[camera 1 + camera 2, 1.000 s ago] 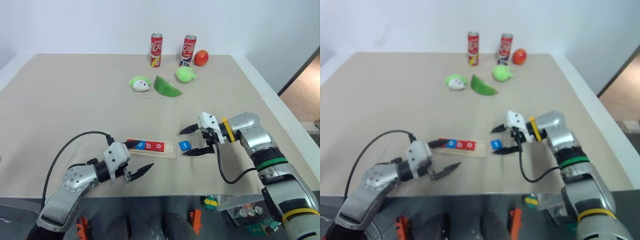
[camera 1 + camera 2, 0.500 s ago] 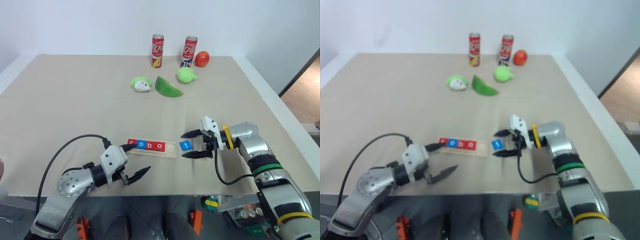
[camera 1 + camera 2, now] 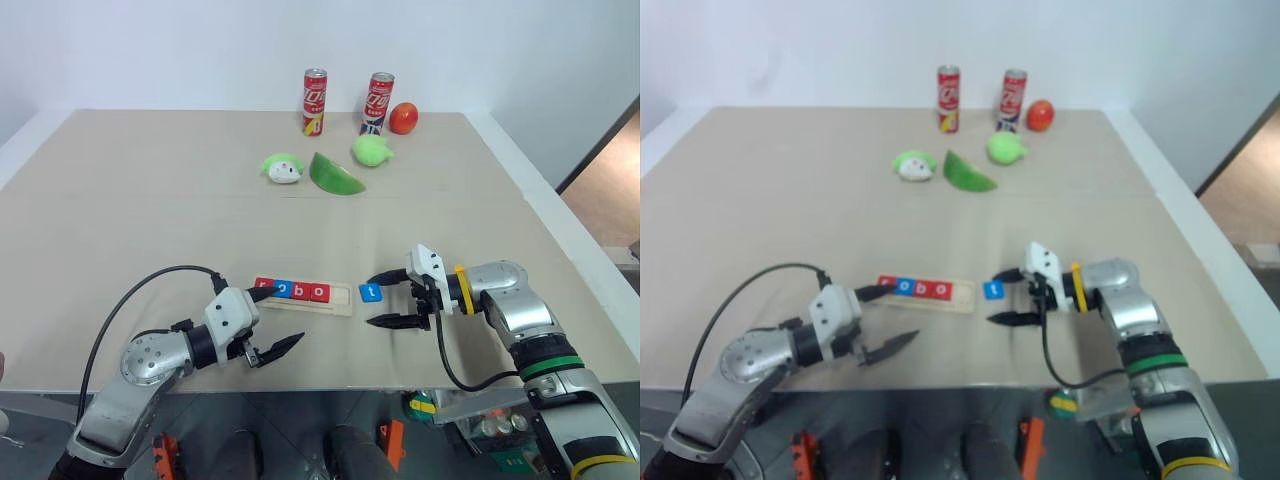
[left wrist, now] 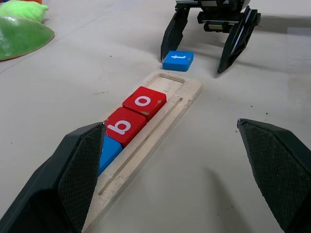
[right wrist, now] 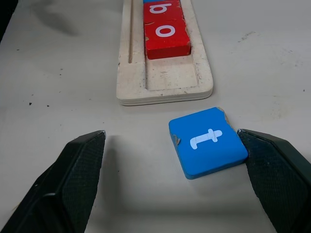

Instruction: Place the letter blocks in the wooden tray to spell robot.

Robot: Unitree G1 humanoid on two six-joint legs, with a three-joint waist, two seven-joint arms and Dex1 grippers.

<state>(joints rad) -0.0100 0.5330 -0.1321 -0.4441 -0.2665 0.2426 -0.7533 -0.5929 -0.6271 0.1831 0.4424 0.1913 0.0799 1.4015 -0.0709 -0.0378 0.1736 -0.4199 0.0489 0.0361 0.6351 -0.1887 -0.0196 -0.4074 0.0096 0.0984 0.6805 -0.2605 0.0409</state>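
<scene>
So the blue t block (image 3: 370, 292) sits mid-frame between the wide-open, empty right gripper (image 3: 388, 300) fingers, touching the far one; wooden tray (image 3: 342, 303) gap just left.

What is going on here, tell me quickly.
The robot is spelling "robot" with letter blocks in the wooden tray. Four tiles already sit in its groove, the last two being the red b and red o, and the end slot is bare. The blue t block lies on the table just past that end. The right gripper is open, with one finger right beside the t and the other standing off, not yet gripping. The left gripper is open by the tray's other end.
</scene>
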